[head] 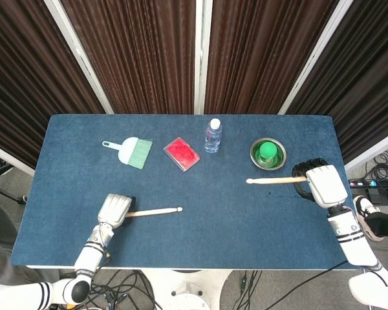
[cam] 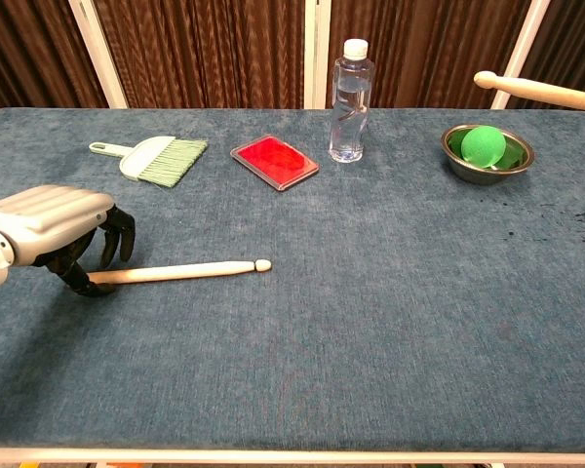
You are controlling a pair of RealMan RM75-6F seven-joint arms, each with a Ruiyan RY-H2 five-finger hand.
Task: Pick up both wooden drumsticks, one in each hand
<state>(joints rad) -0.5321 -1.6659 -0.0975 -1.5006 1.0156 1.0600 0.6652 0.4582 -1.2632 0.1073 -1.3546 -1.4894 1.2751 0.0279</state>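
One wooden drumstick [cam: 166, 272] lies flat on the blue surface [cam: 390, 322], its long axis running left to right, tip toward the centre and butt under the left hand [cam: 54, 234], whose fingers curl down around that end. The other drumstick [head: 275, 179] is already raised off the surface, gripped by the right hand [head: 320, 183] near the steel bowl [head: 268, 154].

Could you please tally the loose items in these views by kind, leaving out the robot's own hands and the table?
Drumsticks: 2 (one on the table, one raised)
Hand brush: 1
Red flat case: 1
Water bottle: 1
Metal bowl: 1
Green ball: 1
Total: 7
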